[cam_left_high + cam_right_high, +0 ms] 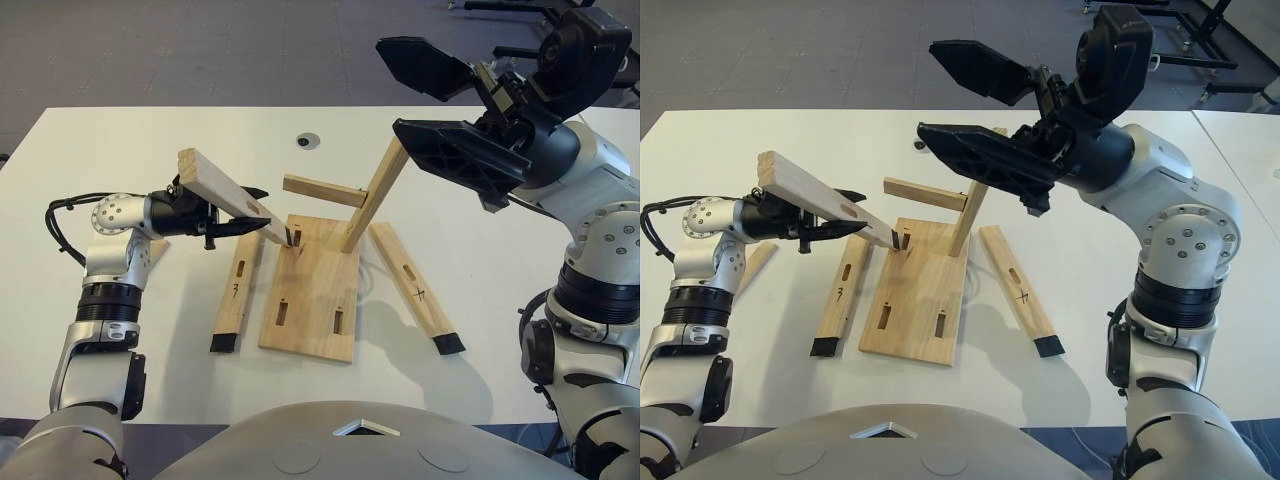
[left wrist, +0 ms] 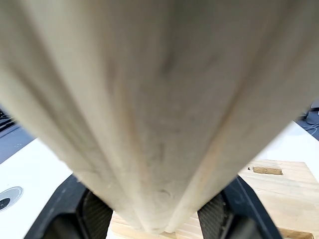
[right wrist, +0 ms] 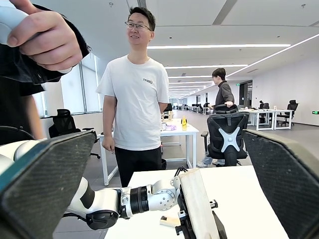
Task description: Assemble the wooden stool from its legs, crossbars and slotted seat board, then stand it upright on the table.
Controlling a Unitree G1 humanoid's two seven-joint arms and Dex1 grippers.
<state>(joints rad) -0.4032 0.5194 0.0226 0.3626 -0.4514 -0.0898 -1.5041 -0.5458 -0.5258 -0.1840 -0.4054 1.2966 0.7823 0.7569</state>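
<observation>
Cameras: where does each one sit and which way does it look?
Left eye view: on the head, looking down at the table; left arm and right arm show.
Right eye view: beside it, same scene.
Left wrist view: on the left wrist, looking along the held leg; its fingers show.
Right wrist view: on the right wrist, facing the room between its open fingers.
Shared: it and both eyes show the left end effector gripping the leg.

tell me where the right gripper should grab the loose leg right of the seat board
I'd take the loose leg across its narrow width near mid-length, from above: it lies flat on the table, long edges free, apart from the seat board. The open right gripper is on that side.
</observation>
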